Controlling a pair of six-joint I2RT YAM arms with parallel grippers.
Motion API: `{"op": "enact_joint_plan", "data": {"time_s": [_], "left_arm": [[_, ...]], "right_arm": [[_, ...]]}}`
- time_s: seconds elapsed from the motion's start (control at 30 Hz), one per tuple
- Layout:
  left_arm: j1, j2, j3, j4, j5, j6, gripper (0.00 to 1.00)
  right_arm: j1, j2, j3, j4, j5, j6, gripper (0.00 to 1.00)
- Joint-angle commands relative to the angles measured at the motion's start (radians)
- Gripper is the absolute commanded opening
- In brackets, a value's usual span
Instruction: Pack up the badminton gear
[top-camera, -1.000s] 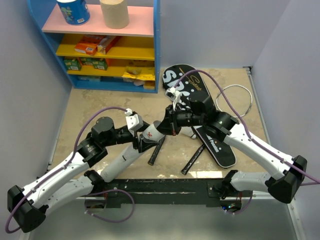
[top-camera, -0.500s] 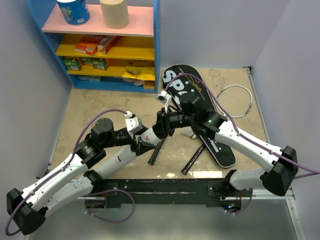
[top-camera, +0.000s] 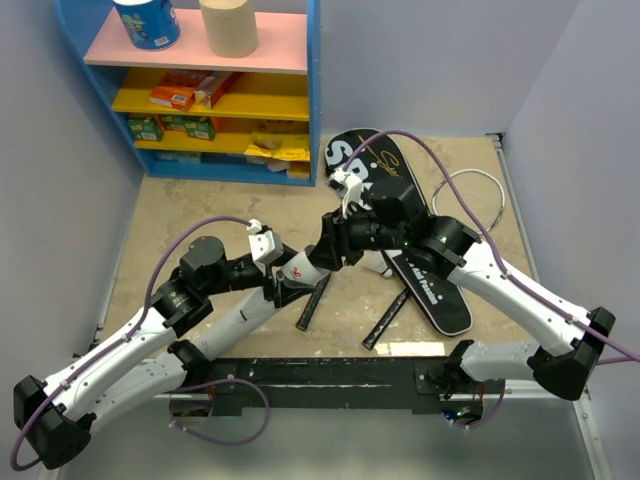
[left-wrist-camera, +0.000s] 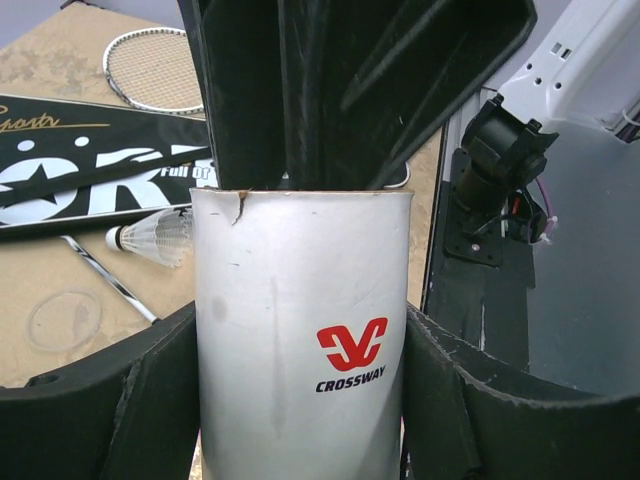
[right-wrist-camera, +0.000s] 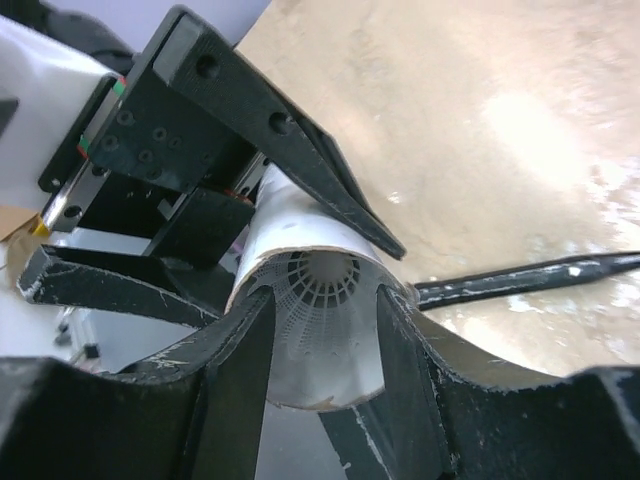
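Observation:
My left gripper (left-wrist-camera: 300, 400) is shut on the long white tube (left-wrist-camera: 300, 330), lettered CROSSWAY, and holds it slanted above the table (top-camera: 290, 278). My right gripper (right-wrist-camera: 325, 330) stands open at the tube's open mouth (top-camera: 327, 250). A white shuttlecock (right-wrist-camera: 325, 285) sits deep inside the tube, past the right fingertips. The black SPORT bag (top-camera: 440, 300) lies at the right under the right arm. Two black racket handles (top-camera: 313, 300) (top-camera: 385, 318) rest near the front, and a white racket head (top-camera: 470, 200) shows beside the bag. Another shuttlecock (left-wrist-camera: 150, 238) lies on the table.
A blue shelf unit (top-camera: 315, 90) stands at the back left with small boxes and a blue can and a paper roll on it. Grey walls close in both sides. The black mounting rail (top-camera: 320, 375) runs along the near edge.
The right gripper's jaws have parted at the tube's mouth, and the right arm has shifted slightly. The left arm and the tube have stayed put.

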Motion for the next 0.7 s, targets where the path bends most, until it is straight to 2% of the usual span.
{"op": "enact_joint_plan", "data": {"time_s": [0.0,0.07,0.27,0.47,0.67], "left_arm": [[0.000,0.005,0.023,0.089,-0.011,-0.015,0.03],[0.000,0.005,0.023,0.087,-0.012,-0.015,0.03],[0.000,0.008,0.025,0.087,-0.014,-0.017,0.04],[0.000,0.002,0.028,0.081,-0.014,-0.014,0.04],[0.000,-0.015,0.029,0.075,-0.022,-0.009,0.04]], "right_arm": [[-0.012,-0.033,0.120,-0.125,0.209,-0.025,0.49],[-0.016,-0.030,0.148,-0.151,0.265,-0.030,0.49],[-0.062,0.002,0.220,-0.281,0.561,-0.021,0.50],[-0.216,0.028,0.092,-0.261,0.611,-0.004,0.52],[-0.227,0.119,-0.020,-0.229,0.737,0.051,0.54]]}}
